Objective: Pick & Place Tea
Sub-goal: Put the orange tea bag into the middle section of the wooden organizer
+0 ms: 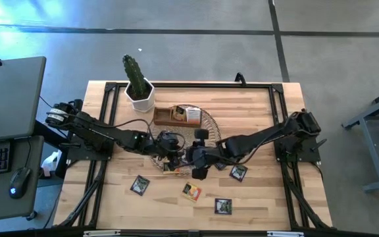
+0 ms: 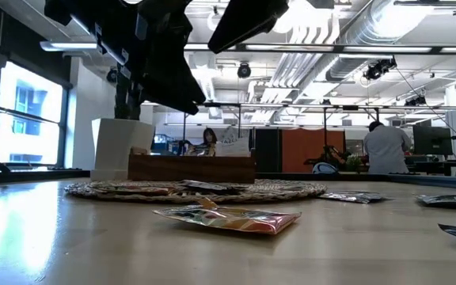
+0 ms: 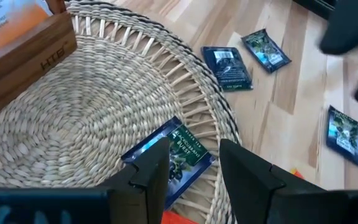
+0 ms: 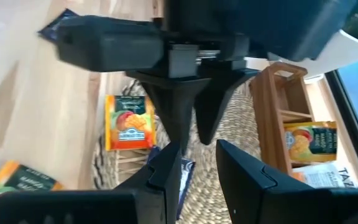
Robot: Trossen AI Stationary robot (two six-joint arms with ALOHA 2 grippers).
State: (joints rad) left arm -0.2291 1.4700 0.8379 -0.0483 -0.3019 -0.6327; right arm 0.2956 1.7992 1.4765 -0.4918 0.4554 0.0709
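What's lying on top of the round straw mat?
On the straw mat lie a dark tea packet near its edge, an orange mango one, and the wooden box holding more packets. Both grippers hover above, so the overhead picture hides whatever else is underneath them.

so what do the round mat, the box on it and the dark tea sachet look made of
Round mat: woven wicker or straw, matte, with visible coiled strands and spoked edge. Box: brown wood, smooth, grain and a stamped mark showing. Dark tea sachet: probably coated paper or foil, slightly glossy printed surface.
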